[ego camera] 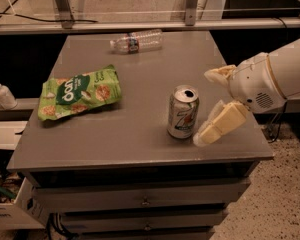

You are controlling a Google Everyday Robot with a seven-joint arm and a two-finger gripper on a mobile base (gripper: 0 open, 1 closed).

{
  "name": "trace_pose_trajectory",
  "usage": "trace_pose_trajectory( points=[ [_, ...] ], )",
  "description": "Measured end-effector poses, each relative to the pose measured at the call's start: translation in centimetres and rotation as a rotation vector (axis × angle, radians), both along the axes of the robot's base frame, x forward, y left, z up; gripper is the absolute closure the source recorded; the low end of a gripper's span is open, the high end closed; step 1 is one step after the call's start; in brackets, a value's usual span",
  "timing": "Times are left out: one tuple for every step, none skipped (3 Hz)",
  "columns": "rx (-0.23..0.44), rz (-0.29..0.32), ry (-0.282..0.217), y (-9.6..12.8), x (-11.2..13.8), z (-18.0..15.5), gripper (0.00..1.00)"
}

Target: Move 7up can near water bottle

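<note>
Red "7" logo on can [183, 111], just left of gripper [204, 106], jaws spread. White lettering on bag [80, 92], farther left, unreadable; bottle [136, 41] label likewise.

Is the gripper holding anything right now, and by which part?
Nothing is held. The gripper is open beside the upright 7up can, with neither finger closed on it.

The hand [204, 108] beside the 7up can [183, 113] has its arm [290, 69] cut off at right.

One 7up can [182, 113], one water bottle [137, 40], one snack bag [80, 91], one likely pump bottle [2, 93] (far left), one gripper [202, 107] beside can.
</note>
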State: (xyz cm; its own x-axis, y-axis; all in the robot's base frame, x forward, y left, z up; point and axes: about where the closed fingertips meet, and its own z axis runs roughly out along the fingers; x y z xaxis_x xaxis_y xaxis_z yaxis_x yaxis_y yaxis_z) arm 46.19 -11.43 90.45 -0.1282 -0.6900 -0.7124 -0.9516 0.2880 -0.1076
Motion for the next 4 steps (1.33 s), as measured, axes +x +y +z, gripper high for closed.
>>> trace_pose_trajectory(
  points=[
    [0.002,0.0,0.0,0.0,0.0,0.0,0.0],
    [0.064,-0.018,-0.01,-0.1,0.0,-1.7,0.0],
    [0.15,-0.039,-0.028,0.0,0.7,-3.6,0.0],
    [0.21,-0.047,-0.037,0.7,1.9,-4.9,0.0]
  ],
)
